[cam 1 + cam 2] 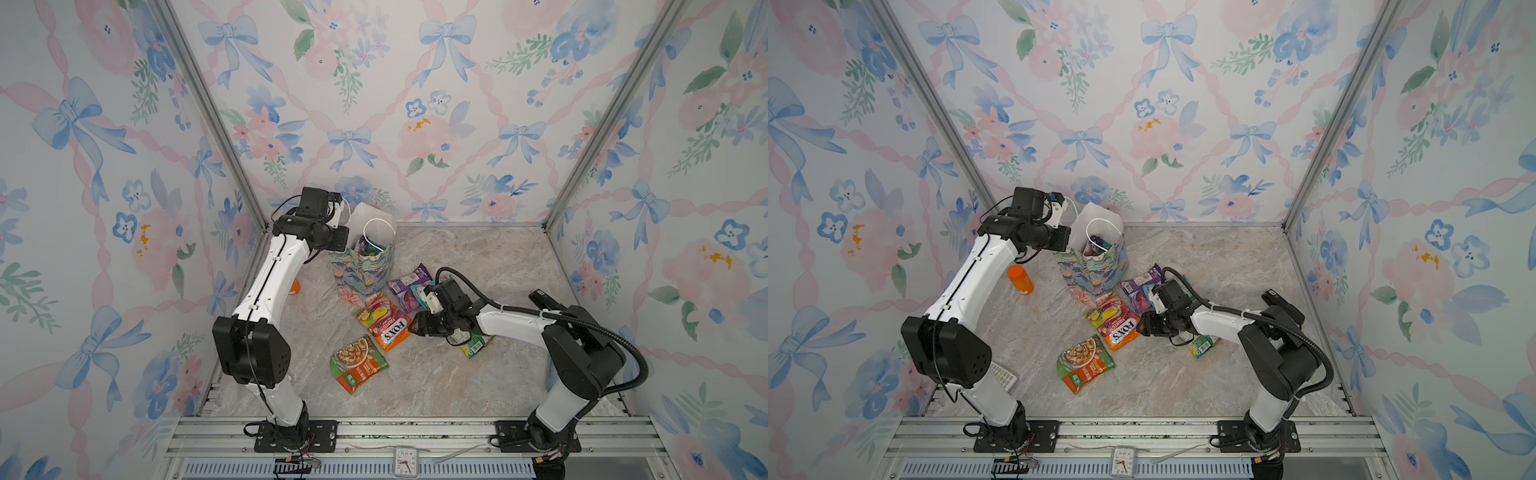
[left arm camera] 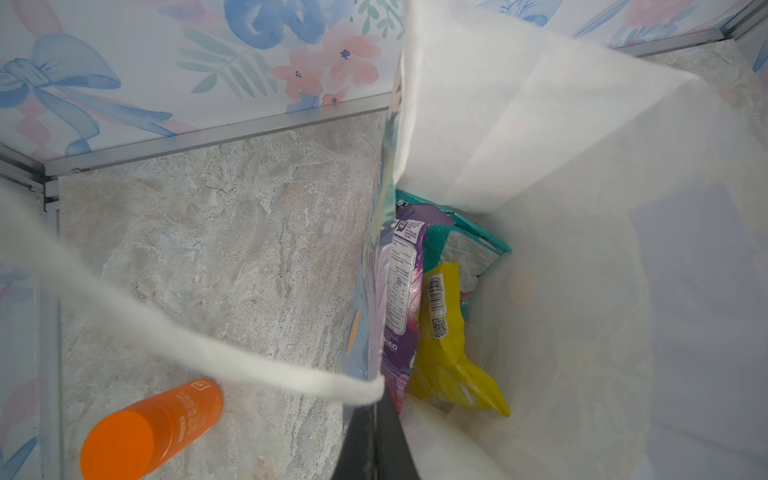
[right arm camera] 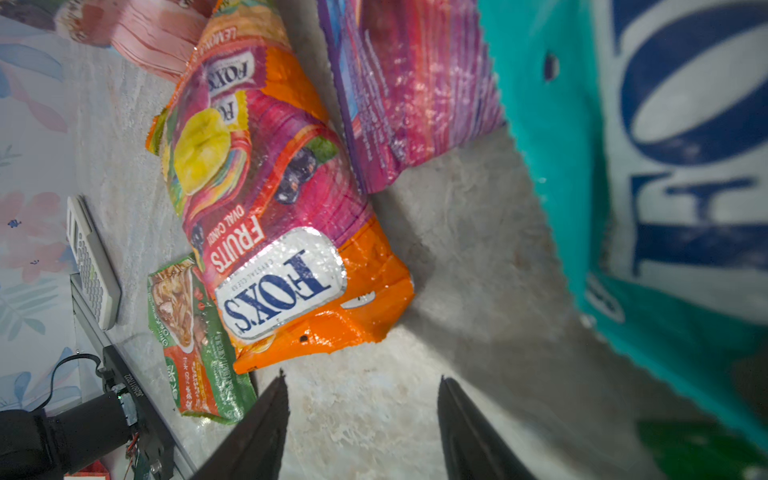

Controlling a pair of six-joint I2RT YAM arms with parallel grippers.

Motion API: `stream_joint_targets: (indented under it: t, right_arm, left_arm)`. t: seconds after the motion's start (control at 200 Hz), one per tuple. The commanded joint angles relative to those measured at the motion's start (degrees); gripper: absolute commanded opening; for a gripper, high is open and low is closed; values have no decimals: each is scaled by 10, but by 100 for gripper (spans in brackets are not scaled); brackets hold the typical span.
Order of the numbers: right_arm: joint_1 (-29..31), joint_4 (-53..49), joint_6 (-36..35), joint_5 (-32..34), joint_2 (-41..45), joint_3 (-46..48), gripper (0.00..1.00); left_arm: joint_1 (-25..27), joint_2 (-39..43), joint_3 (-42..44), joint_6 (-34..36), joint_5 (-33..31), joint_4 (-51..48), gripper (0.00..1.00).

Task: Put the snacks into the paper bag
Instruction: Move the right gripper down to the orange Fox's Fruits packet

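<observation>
Rim of the paper bag [image 1: 365, 270] sits clamped in my left end effector [image 2: 376, 424] so its mouth gapes; right end effector [image 3: 361, 382], open and empty, hovers three o'clock of the FOX'S packet [image 3: 282, 232].

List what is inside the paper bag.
Inside the paper bag, the left wrist view shows three packets: a purple packet, a teal packet and a yellow packet. They cover the bag's bottom, so anything underneath them cannot be seen.
</observation>
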State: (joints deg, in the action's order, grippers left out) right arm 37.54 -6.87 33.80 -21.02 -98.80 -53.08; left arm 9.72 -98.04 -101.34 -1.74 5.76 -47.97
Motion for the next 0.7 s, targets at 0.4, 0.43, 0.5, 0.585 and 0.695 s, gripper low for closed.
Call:
stream_joint_targets:
  t: [0.4, 0.43, 0.5, 0.585, 0.695]
  right_arm:
    - [-25, -3, -73, -22, -73, -83, 59]
    - [-25, -3, -75, -23, -78, -88, 59]
    - [-24, 1, -79, -33, -87, -97, 58]
    - [-22, 3, -85, -46, -93, -101, 55]
    - [-16, -1, -95, -55, -88, -94, 54]
  left_arm:
    - [-3, 11, 10, -3, -4, -18, 0]
    - [-3, 12, 11, -4, -4, -18, 0]
    - [-3, 12, 10, -3, -4, -18, 0]
    - [-2, 11, 11, -2, -5, -18, 0]
    - [-3, 12, 13, -1, -9, -18, 0]
